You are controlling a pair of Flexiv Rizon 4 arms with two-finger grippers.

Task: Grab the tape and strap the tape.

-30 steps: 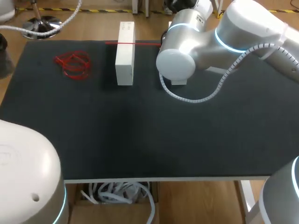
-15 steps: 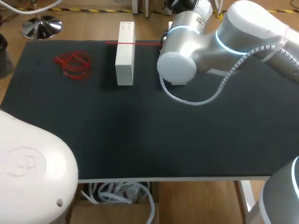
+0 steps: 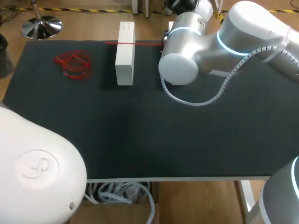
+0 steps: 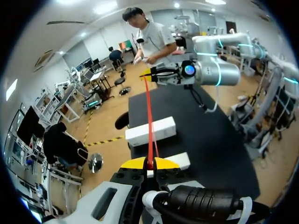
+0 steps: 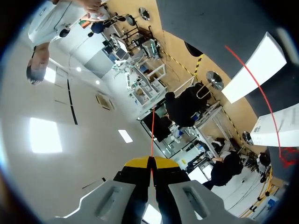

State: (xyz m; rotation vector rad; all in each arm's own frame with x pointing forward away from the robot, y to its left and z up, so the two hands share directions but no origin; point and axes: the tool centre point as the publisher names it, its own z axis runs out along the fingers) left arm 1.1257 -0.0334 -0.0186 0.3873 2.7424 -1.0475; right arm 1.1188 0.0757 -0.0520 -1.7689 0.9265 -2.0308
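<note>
A thin red tape (image 3: 135,43) is stretched level across the top of a tall white box (image 3: 124,53) at the table's far edge. In the left wrist view my left gripper (image 4: 150,163) is shut on another red tape (image 4: 149,116), which runs through the air to my right gripper (image 4: 150,73). The right wrist view shows my right gripper (image 5: 151,163) shut on that same tape (image 5: 152,135). In the head view my right arm (image 3: 187,46) hides its own gripper, and my left gripper is not seen there.
A loose bundle of red tape (image 3: 73,64) lies at the table's far left. A second white box (image 3: 178,83) stands partly hidden under my right arm. My left arm's big joint (image 3: 37,172) fills the near left corner over the black table (image 3: 140,126).
My left arm's joint has swung further right and larger into the near left corner. My right arm has shifted slightly right. The tape and boxes have stayed put.
</note>
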